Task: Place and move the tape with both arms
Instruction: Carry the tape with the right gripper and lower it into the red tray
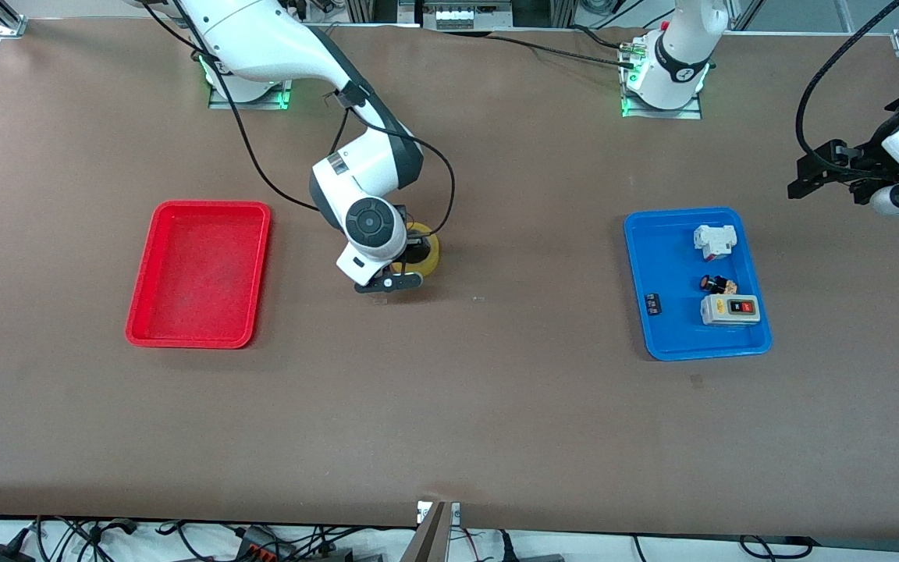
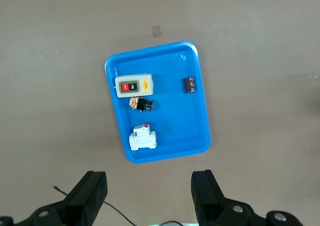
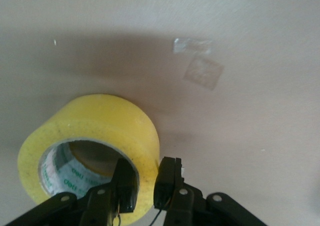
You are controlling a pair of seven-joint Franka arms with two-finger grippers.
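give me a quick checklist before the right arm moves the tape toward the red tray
1. Right claw gripping the tape: ok, one finger inside the core, one outside, closed on the wall.
2. Tape lifted off the table: cannot tell.
3. Red tray free to receive: ok, nothing in it.
4. Table between tape and red tray: ok, no objects there.
5. Left claw out of the way: ok, open, waiting high at the left arm's end of the table near the blue tray.
6. Blue tray contents settled: ok, switch box and the other parts lie inside.

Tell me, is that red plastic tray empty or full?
Empty: the rectangular red plastic tray shows only its bare floor, with nothing lying in it.
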